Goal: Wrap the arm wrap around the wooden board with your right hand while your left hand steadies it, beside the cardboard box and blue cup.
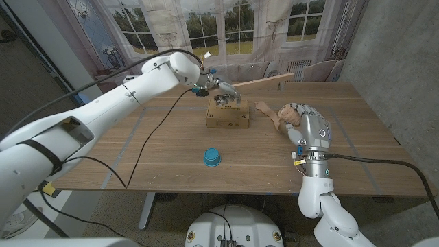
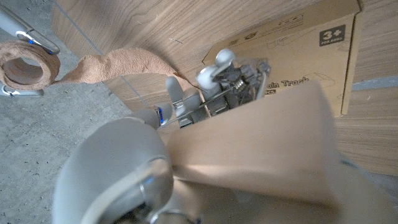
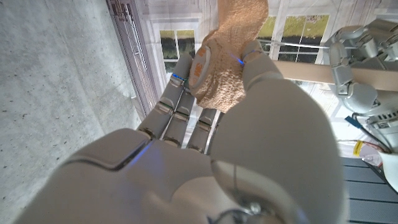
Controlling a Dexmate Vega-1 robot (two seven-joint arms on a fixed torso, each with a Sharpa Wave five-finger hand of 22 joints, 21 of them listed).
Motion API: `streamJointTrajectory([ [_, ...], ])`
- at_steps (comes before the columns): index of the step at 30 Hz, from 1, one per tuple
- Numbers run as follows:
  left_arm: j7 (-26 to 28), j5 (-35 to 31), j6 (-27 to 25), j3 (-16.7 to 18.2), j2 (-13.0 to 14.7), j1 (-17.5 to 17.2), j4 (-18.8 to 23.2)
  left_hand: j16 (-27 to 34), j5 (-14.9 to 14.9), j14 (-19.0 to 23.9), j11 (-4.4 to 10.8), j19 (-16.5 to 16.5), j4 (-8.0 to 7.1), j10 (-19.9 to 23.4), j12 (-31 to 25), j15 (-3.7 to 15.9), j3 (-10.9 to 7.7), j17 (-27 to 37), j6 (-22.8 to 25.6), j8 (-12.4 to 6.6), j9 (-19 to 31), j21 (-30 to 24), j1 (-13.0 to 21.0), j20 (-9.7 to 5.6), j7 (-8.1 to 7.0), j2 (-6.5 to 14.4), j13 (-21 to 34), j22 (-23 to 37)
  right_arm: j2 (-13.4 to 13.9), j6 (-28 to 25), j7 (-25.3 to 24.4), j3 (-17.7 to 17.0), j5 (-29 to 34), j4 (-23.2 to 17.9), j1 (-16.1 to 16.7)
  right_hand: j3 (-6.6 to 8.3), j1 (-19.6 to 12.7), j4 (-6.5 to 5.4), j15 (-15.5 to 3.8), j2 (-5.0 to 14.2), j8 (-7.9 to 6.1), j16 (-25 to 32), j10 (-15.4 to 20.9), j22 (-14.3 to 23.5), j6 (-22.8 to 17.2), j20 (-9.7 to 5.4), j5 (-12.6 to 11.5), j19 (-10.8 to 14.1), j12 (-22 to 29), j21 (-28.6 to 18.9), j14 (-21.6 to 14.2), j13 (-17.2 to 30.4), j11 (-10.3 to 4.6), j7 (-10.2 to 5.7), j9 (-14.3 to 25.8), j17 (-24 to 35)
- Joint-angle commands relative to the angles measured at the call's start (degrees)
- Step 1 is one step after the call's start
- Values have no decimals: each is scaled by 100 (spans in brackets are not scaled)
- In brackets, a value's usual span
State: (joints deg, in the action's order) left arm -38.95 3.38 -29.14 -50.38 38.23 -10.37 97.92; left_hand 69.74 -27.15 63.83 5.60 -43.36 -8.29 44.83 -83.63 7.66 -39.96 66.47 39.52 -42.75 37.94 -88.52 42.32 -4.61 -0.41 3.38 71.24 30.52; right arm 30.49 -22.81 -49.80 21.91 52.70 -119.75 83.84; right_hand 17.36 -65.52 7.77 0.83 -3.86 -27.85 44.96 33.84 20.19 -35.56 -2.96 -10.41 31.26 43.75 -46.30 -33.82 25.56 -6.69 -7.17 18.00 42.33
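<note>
While the left hand (image 1: 221,88) grips one end of the long pale wooden board (image 1: 267,81) above the flat brown cardboard box (image 1: 228,115), toward the far edge of the worktop (image 1: 171,147), the board slants up and away to the right, clear of the surface. The small blue cup (image 1: 212,157) stands alone nearer the front edge, well apart from the box. Further right, the right hand (image 1: 291,116) is closed around the roll of tan fabric arm wrap (image 3: 221,68), fingers and thumb pinching it; a loose tail of the wrap (image 2: 118,62) trails from the roll toward the board, and I cannot tell whether its end is already fixed there.

The step in hand looks like carrying the roll around the board. To do it well, I would keep the tail taut so each turn lies snug, pass the roll over and under the board's free stretch rather than near the left hand's fingers, and let the left hand hold the board level and clear of the box so the roll has room beneath.
</note>
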Motion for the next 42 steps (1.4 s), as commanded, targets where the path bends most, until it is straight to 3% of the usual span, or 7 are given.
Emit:
streamJointTrajectory([
  [1, -297, 311, 368, 52, -219, 135, -579, 7, -47, 439, -14, 33, -1, 24, -670, 414, -53, 297, 30, 16, 18, -16, 15, -486, 6, -23, 22, 28, -88, 300, -958, 54, 143, 285, -253, -20, -1314, -1, -1401, 1342, -56, -20, 868, -11, -1464, -157, -42, -13, 39, -62, -1898, 579, 66, 218, 22, 1145],
  [9, -605, 361, 490, -64, -416, 368, -967, 15, -71, 436, -7, 32, -12, 22, -670, 413, -62, 311, 17, 21, 20, -18, 24, -490, 28, -15, 22, 11, -150, 444, -1420, -13, 502, 268, -262, -39, -1317, 1, -1402, 1335, -73, -46, 912, -33, -1492, -186, -48, -16, 54, -127, -1945, 571, 64, 209, 17, 1177],
  [16, -848, 246, 512, -278, -633, 613, -1309, 33, -87, 439, -10, 49, -19, 20, -670, 414, -63, 333, 19, 13, 32, -31, 28, -486, 21, -16, 22, 19, -625, 836, -1420, -594, 1262, 67, 37, -64, -1315, 3, -1402, 1320, -88, -82, 958, -61, -1513, -203, -55, -13, 67, -201, -1994, 559, 55, 198, 11, 1204],
  [27, -1064, 78, 582, -506, -918, 859, -1690, 27, -110, 446, -7, 40, -28, 32, -673, 409, -61, 307, 39, 0, 39, -47, 37, -485, 31, -12, 21, 7, -1063, 1221, -1420, -1371, 2011, -396, 343, -92, -1308, 5, -1403, 1302, -105, -137, 997, -100, -1538, -234, -69, -21, 75, -279, -2044, 541, 40, 182, 3, 1226],
  [31, -1100, 24, 630, -562, -1010, 910, -1792, 43, -117, 452, -20, 46, -30, 44, -674, 412, -58, 326, 36, -8, 54, -50, 37, -486, 39, -17, 21, 8, -1081, 1313, -1420, -1531, 2092, -497, 359, -104, -1308, 8, -1402, 1297, -110, -175, 1088, -127, -1537, -239, -78, -36, 102, -328, -2086, 530, 39, 176, -2, 1233],
  [36, -1195, -44, 674, -658, -1148, 1000, -1968, 37, -124, 435, -10, 40, -32, 37, -672, 412, -57, 318, 34, -10, 57, -37, 41, -486, 32, -15, 22, -20, -665, 1208, -1408, -1530, 1808, -638, 332, -118, -1301, 10, -1403, 1282, -138, -202, 1134, -156, -1593, -252, -84, -39, 116, -383, -2152, 537, 34, 174, -8, 1249],
  [42, -1294, -130, 781, -768, -1357, 1128, -2222, 41, -134, 435, -18, 38, -34, 35, -671, 411, -55, 316, 36, -8, 53, -47, 44, -490, 35, -18, 22, -12, -374, 1094, -1415, -1571, 1680, -834, 288, -127, -1301, 20, -1402, 1263, -150, -240, 1204, -187, -1614, -256, -91, -40, 113, -436, -2195, 507, 42, 166, -14, 1258],
])
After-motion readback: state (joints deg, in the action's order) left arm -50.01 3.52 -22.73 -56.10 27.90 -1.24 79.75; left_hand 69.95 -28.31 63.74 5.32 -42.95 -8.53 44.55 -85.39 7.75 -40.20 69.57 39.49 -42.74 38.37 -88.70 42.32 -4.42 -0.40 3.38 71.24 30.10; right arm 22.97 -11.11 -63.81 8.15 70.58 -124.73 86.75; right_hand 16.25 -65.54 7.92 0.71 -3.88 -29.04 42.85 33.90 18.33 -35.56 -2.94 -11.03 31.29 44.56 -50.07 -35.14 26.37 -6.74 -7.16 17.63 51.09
